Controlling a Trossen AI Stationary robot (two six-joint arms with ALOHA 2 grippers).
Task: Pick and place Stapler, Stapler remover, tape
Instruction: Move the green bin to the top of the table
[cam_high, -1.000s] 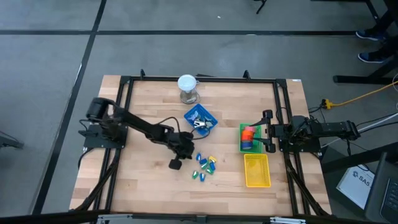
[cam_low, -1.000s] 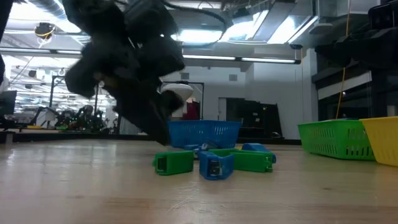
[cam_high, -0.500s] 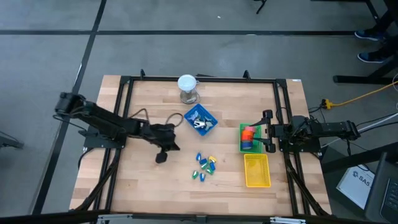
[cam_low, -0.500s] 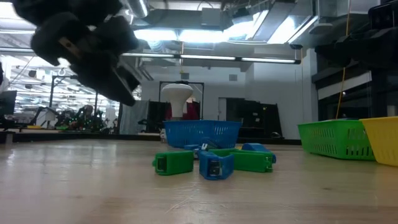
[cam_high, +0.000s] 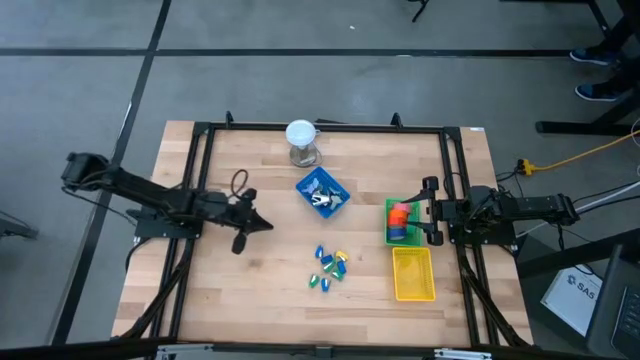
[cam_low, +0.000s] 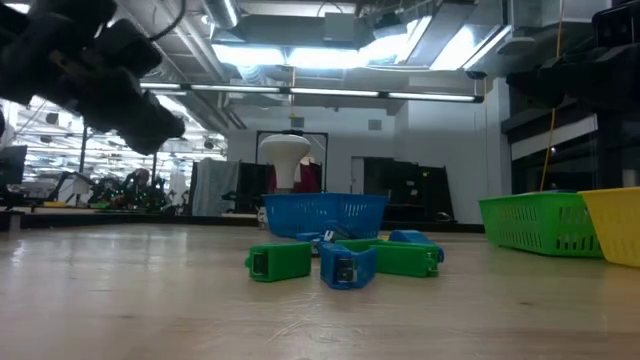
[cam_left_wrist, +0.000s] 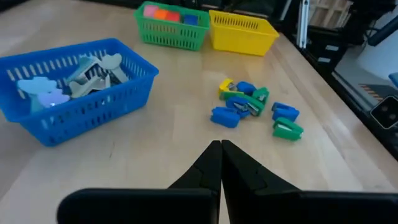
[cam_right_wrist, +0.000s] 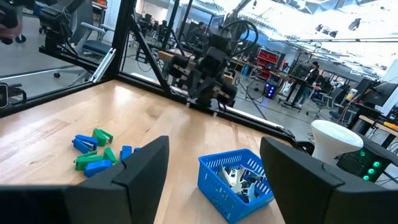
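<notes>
Presently: left claw (cam_high: 238, 243) shut, empty, raised over bare worktop (cam_high: 250, 300), well apart from the pile. Right claw (cam_high: 428, 210) wide, empty, parked beside green basket (cam_high: 388, 236). Tape (cam_high: 400, 213), orange and red pieces, already in green basket. Removers (cam_left_wrist: 93, 71), grey metal, in blue basket (cam_high: 336, 187). Staplers (cam_high: 329, 267), slim green, blue and yellow, loose near yellow basket (cam_high: 412, 292), which appears empty. Judged light, rigid, smooth plastic; liable to skid or tip when nudged. Best taken across the narrow sides, mid-length, one outlying piece at a time.
</notes>
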